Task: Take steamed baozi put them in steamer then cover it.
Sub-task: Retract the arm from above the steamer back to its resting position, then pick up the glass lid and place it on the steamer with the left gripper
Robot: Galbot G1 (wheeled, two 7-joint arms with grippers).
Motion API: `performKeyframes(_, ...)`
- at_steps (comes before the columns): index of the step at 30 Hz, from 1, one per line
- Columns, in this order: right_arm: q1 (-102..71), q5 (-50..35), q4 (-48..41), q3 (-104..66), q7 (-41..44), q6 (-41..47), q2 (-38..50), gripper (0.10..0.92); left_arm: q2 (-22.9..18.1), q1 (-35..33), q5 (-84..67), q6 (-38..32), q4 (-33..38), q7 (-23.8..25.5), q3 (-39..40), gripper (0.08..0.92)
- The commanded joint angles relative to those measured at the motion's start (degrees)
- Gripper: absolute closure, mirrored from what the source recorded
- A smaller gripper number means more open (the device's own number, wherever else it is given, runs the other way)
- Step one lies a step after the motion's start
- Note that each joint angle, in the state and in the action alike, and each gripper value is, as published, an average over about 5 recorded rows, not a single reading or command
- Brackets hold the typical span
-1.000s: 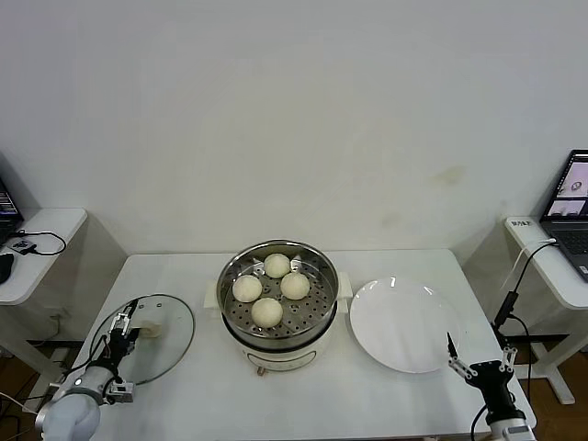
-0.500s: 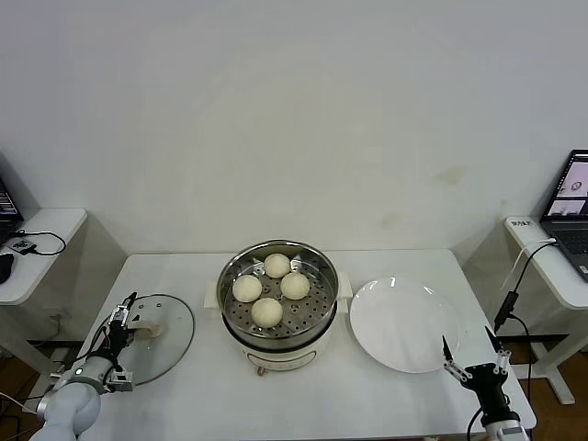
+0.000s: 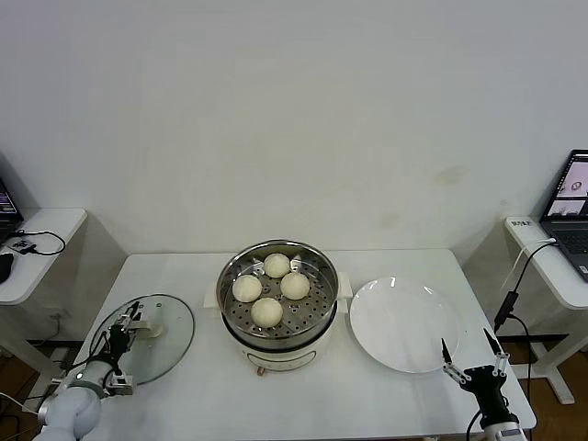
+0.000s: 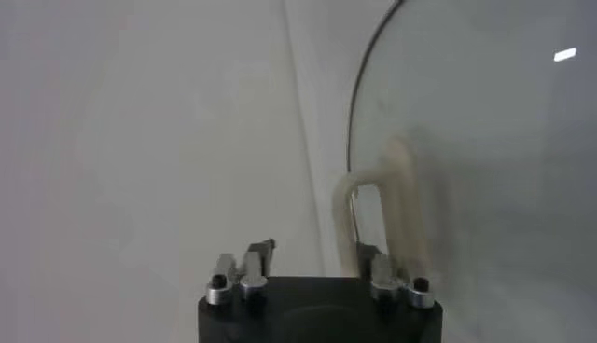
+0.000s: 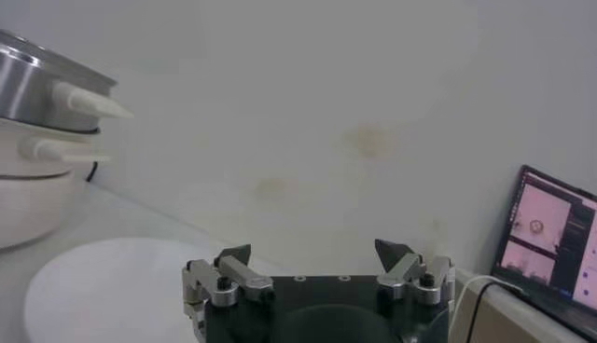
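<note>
Several cream-white baozi [image 3: 266, 312] sit on the perforated tray inside the steel steamer [image 3: 233, 276] at the table's middle. The pot stands uncovered. The clear glass cover [image 3: 165, 344] lies flat on the table to the steamer's left, with its cream handle [image 3: 149, 324] up. My left gripper [image 3: 126, 321] is partly open and closing over the cover, right by the handle. In the left wrist view the handle [image 4: 373, 210] stands against one fingertip [image 4: 366, 253], not gripped. My right gripper [image 3: 471, 356] is open and empty at the table's front right corner.
An empty white plate [image 3: 401, 323] lies right of the steamer, just ahead of my right gripper; it shows in the right wrist view [image 5: 103, 284]. Side tables stand on both sides, with a laptop [image 3: 571, 197] on the right one.
My right gripper has barely moved. My left gripper has shifted slightly beside the cover's handle. The cover and baozi have not moved.
</note>
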State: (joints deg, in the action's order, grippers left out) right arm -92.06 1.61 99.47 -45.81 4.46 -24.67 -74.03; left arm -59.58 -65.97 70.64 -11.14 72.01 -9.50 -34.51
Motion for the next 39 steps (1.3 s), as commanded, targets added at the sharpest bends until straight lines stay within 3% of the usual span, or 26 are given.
performKeyframes(1,0.0,0.1,0.2,0.1,0.0,-0.1,0.0,0.203,0.2,-2.5,-1.6,0.0,5.6,0.6,-1.4,0.606)
performKeyframes(10,-0.2,0.9,0.1,1.2,0.0,-0.5,-0.3,0.203,1.7,-8.7,-6.8,4.3,18.1,2.2,-5.9,0.843)
performKeyframes(17,0.0,1.5,-0.2,1.6,0.0,-1.0,-1.0,0.202,2.8,-15.1,-12.1,14.4,33.0,6.5,-11.1,0.856)
performKeyframes(23,-0.4,1.8,-0.1,1.9,0.0,-1.3,-0.9,0.203,4.6,-15.9,-21.7,19.5,41.2,9.9,-11.7,0.856)
performKeyframes(30,-1.3,4.2,2.0,1.6,-0.5,-1.4,-1.6,0.203,8.5,-14.9,-29.8,26.9,51.1,14.1,-3.9,0.856)
performKeyframes(39,-2.7,9.1,4.9,1.8,-1.3,-1.0,-4.1,0.203,12.2,-7.0,-29.6,33.8,53.2,13.9,13.0,0.856)
